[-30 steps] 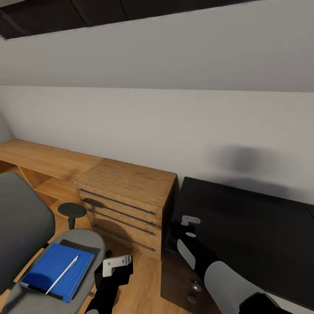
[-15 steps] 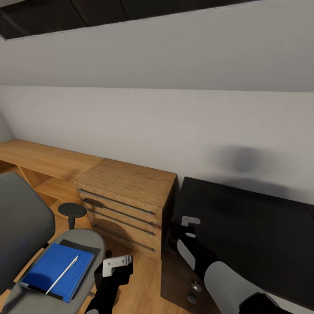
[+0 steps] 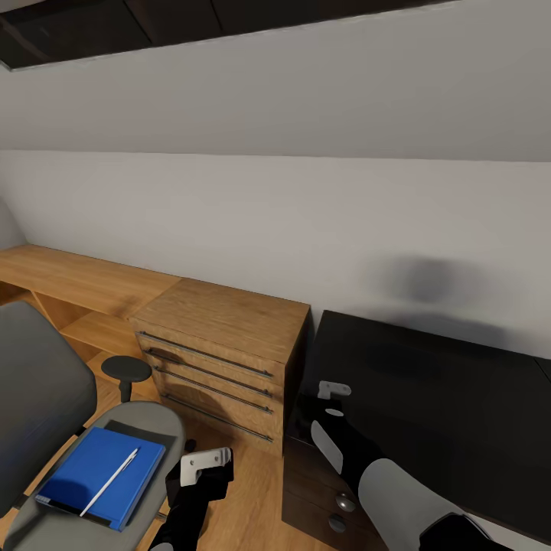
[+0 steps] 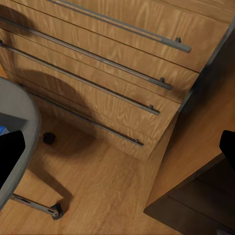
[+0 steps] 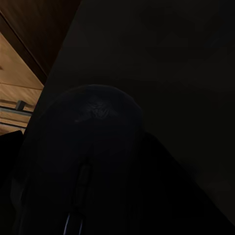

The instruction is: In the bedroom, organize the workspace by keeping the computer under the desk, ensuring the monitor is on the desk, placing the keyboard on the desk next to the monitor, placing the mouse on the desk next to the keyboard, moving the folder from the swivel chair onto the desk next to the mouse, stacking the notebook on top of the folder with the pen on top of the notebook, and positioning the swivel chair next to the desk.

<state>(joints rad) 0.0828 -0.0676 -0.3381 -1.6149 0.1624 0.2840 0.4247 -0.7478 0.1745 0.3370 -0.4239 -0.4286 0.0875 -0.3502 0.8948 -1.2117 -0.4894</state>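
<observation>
The grey swivel chair [image 3: 38, 398] stands at the lower left. On its seat lies the blue folder [image 3: 96, 473] with the white pen [image 3: 113, 479] across it. My left gripper [image 3: 205, 461] hangs open just right of the seat, above the floor, holding nothing. My right gripper [image 3: 333, 392] is at the left end of the black desk [image 3: 436, 398]. The right wrist view shows the black mouse [image 5: 93, 147] close up on the desk top between the fingers, which look spread. Monitor, keyboard, computer and notebook are out of view.
A wooden cabinet [image 3: 222, 337] with long bar handles stands between chair and desk, its drawers close in front of the left wrist camera [image 4: 112, 73]. A low wooden shelf [image 3: 69, 279] runs along the wall at left. The chair's caster [image 4: 56, 210] rests on the wooden floor.
</observation>
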